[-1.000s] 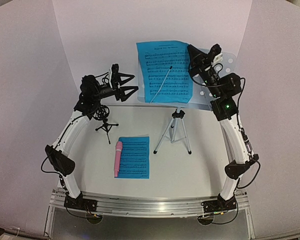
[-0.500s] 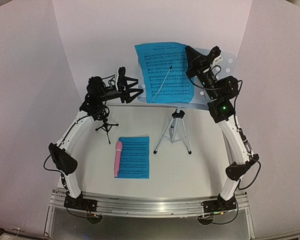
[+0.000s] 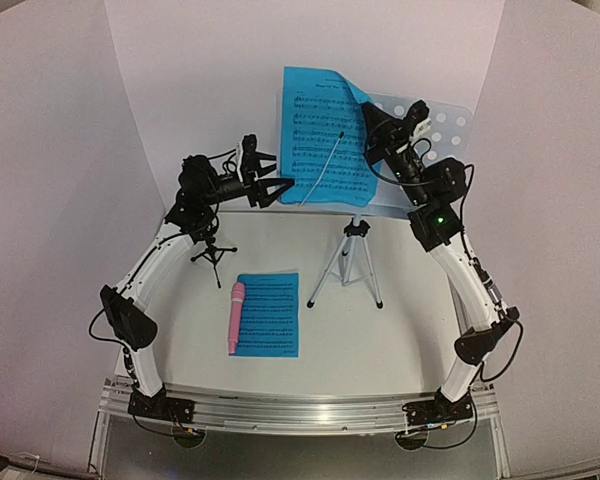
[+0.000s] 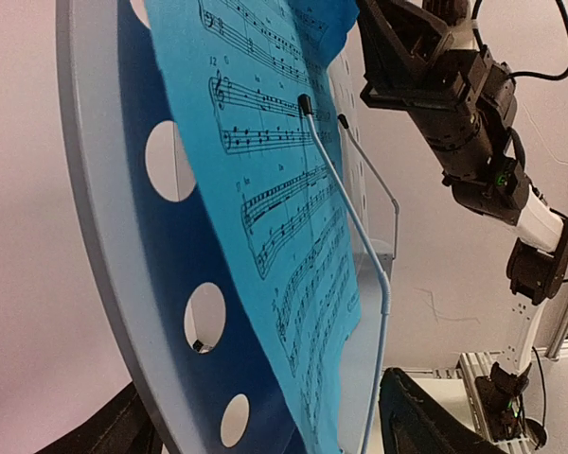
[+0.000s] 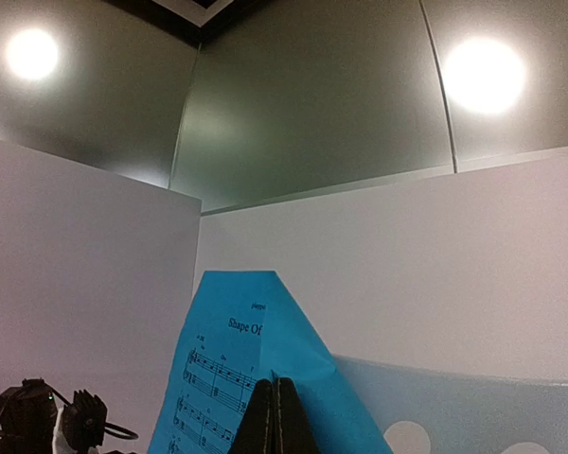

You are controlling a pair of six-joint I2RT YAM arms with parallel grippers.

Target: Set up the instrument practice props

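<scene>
The pale blue perforated music stand (image 3: 452, 122) stands at the back on its silver tripod (image 3: 348, 262). One bright blue music sheet (image 3: 320, 135) leans on it behind a thin wire arm (image 3: 330, 160). My right gripper (image 3: 372, 116) is shut on that sheet's folded top right corner, as the right wrist view (image 5: 275, 416) shows. My left gripper (image 3: 272, 186) is open, its fingers (image 4: 418, 416) either side of the stand's lower left edge (image 4: 104, 236). The second sheet (image 3: 272, 312) lies flat on the table with the pink microphone (image 3: 236, 316) on it. The small black tripod mic holder (image 3: 212, 250) stands beside my left arm.
White walls close in the back and both sides. The tripod's legs spread over the table's middle right. The right arm (image 4: 459, 104) reaches up in front of the stand's right side. A metal rail (image 3: 300, 410) runs along the near edge.
</scene>
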